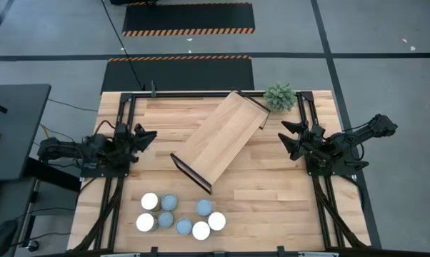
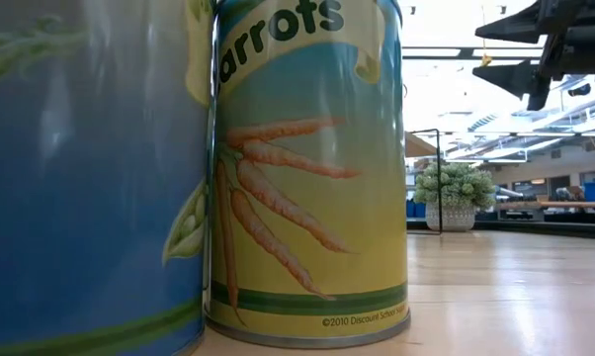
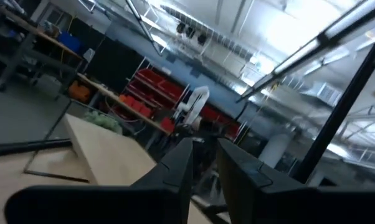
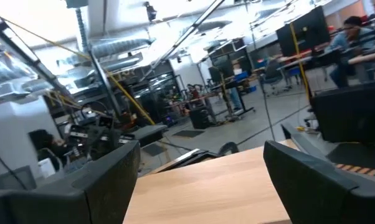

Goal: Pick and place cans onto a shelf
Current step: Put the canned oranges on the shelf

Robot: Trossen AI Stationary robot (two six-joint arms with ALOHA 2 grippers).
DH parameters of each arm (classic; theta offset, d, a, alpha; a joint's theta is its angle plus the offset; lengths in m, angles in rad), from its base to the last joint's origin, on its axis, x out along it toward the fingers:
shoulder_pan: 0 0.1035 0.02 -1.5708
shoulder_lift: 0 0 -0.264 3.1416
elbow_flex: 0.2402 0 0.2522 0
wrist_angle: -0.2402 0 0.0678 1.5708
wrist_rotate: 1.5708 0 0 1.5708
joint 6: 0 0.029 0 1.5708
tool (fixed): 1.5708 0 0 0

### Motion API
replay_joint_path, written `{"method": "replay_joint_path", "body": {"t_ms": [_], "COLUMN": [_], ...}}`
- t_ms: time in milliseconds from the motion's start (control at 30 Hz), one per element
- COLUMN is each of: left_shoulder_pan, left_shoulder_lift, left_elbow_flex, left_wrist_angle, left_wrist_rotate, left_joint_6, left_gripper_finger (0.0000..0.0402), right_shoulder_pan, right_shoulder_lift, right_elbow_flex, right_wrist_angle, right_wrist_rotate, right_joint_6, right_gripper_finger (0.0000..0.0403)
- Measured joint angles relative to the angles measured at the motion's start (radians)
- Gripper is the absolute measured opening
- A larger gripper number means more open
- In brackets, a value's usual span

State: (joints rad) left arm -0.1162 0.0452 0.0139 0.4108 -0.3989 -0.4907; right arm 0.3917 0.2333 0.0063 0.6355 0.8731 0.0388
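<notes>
Looking at zero progress so far: counter carrying the shelf lying bare and diagonal mid-board, all eight cans clustered near the front edge. Left claw slightly open, right claw spread, both parked at the sides, holding nothing.

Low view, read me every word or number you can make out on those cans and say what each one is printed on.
"arrots", first letter hidden: top of the carrot can label.
"©2010 Discount School Supp", cut off by the curve: bottom edge of the same label.
The blue can beside it: no text shows.
Nothing readable in the other views.
</notes>
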Motion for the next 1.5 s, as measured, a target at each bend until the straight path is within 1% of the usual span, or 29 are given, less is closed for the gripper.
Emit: {"method": "replay_joint_path", "body": {"t_ms": [100, 300, 400, 533, 767, 900, 1100, 1233, 1367, 1467, 1500], "left_shoulder_pan": [0.000, 0.000, 0.000, 0.000, 0.000, 0.000, 0.000, 0.000, 0.000, 0.000, 0.000], "left_shoulder_lift": [0.000, 0.000, 0.000, 0.000, 0.000, 0.000, 0.000, 0.000, 0.000, 0.000, 0.000], "left_elbow_flex": [0.000, 0.000, 0.000, 0.000, 0.000, 0.000, 0.000, 0.000, 0.000, 0.001, 0.010], "left_wrist_angle": [0.041, 0.147, 0.222, 0.273, 0.304, 0.305, 0.333, 0.341, 0.335, 0.324, 0.288], "left_wrist_rotate": [-0.006, -0.010, -0.026, -0.031, -0.117, -0.143, -0.134, -0.090, -0.045, 0.033, 0.055], "left_joint_6": [-0.036, -0.147, -0.195, -0.198, -0.195, -0.143, -0.074, -0.078, -0.077, -0.069, -0.076], "left_gripper_finger": [0.0080, 0.0080, 0.0080, 0.0080, 0.0080, 0.0080, 0.0081, 0.0106, 0.0152, 0.0188, 0.0197], "right_shoulder_pan": [-0.023, -0.080, -0.089, -0.089, -0.089, -0.089, -0.089, -0.089, -0.088, -0.088, -0.088], "right_shoulder_lift": [0.000, 0.000, -0.001, -0.001, 0.000, 0.000, 0.000, 0.000, 0.000, 0.000, 0.000], "right_elbow_flex": [0.000, 0.000, 0.000, 0.000, 0.000, 0.000, 0.000, 0.000, 0.000, 0.000, 0.006], "right_wrist_angle": [0.047, 0.340, 0.413, 0.438, 0.447, 0.448, 0.447, 0.462, 0.461, 0.449, 0.439], "right_wrist_rotate": [0.029, 0.158, 0.158, 0.156, 0.155, 0.132, 0.118, 0.106, 0.046, 0.030, 0.032], "right_joint_6": [0.012, 0.165, 0.168, 0.207, 0.314, 0.409, 0.417, 0.471, 0.453, 0.475, 0.486], "right_gripper_finger": [0.0348, 0.0348, 0.0348, 0.0348, 0.0348, 0.0348, 0.0348, 0.0348, 0.0348, 0.0348, 0.0348]}}
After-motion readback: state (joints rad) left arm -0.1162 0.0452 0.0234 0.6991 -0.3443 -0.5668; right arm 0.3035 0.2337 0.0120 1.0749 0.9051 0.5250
